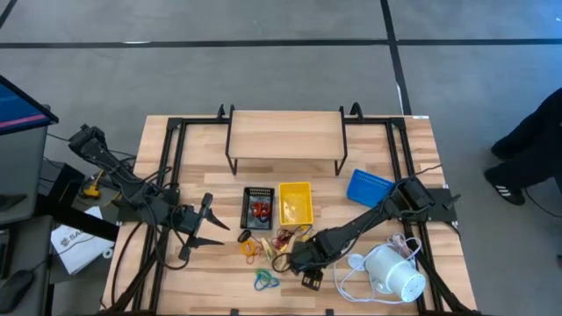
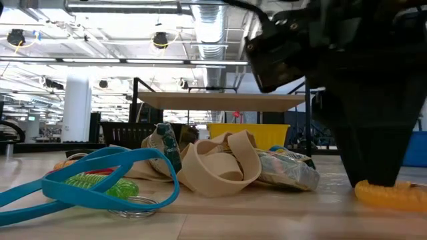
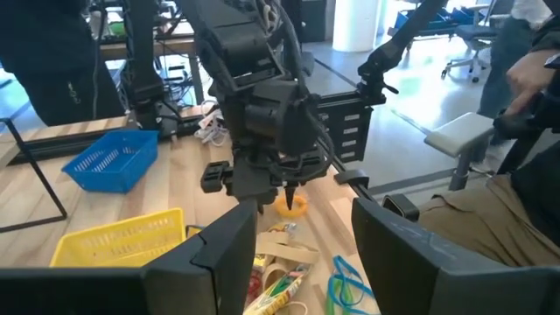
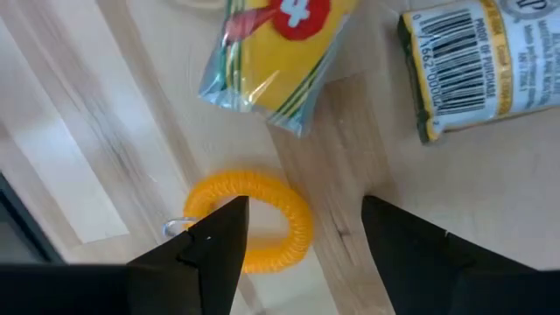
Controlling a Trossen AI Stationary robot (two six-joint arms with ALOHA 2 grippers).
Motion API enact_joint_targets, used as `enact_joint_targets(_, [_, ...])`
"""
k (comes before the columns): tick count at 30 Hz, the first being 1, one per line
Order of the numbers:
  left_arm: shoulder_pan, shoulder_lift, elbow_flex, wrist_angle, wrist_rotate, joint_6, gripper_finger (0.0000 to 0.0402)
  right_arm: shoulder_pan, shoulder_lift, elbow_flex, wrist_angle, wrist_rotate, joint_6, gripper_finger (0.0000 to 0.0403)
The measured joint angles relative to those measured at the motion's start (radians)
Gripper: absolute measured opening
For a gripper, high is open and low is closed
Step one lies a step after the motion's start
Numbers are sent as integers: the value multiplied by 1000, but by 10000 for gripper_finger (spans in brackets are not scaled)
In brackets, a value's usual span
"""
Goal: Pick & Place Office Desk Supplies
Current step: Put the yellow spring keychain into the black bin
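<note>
The right gripper [image 4: 302, 241] hangs open, straddling the orange coiled plastic loop [image 4: 254, 219] lying on the pale wooden bench [image 4: 79, 131] beside the supply pile. Judged best: descend square, one finger inside the ring, then close gently. The left gripper [image 1: 213, 226] waits open, apart. Behind the slatted bench lies a bright workshop hall.

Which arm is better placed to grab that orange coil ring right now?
The right arm. Its gripper hangs directly over the orange coil ring, open fingers straddling it. The left gripper waits off to the side of the pile.
</note>
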Motion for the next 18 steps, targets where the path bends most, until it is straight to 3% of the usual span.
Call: enact_joint_targets(18, [0, 0, 0, 0, 1, -7, 182, 20, -2, -63, 43, -4, 57, 189])
